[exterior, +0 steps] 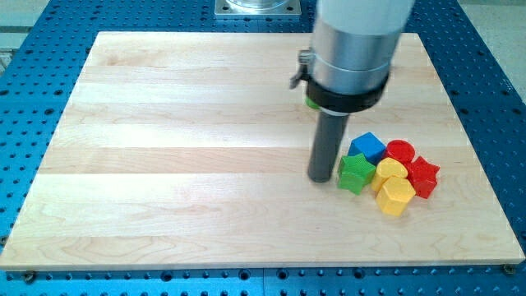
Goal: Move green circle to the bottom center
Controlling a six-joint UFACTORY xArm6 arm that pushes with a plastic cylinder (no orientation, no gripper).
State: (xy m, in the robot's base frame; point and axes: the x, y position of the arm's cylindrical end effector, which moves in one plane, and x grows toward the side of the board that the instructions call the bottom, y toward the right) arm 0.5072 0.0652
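Observation:
My tip (320,178) rests on the wooden board (181,164), right of its middle. A sliver of green (311,104) shows behind the arm's grey body, above the tip; it may be the green circle, mostly hidden. A green star (355,173) lies just to the right of the tip, nearly touching the rod.
A tight cluster lies right of the tip: a blue cube (367,147), a red circle (400,151), a yellow block (391,170), a yellow hexagon (395,196) and a red star (423,177). The arm's wide body (349,57) hides the board's top right.

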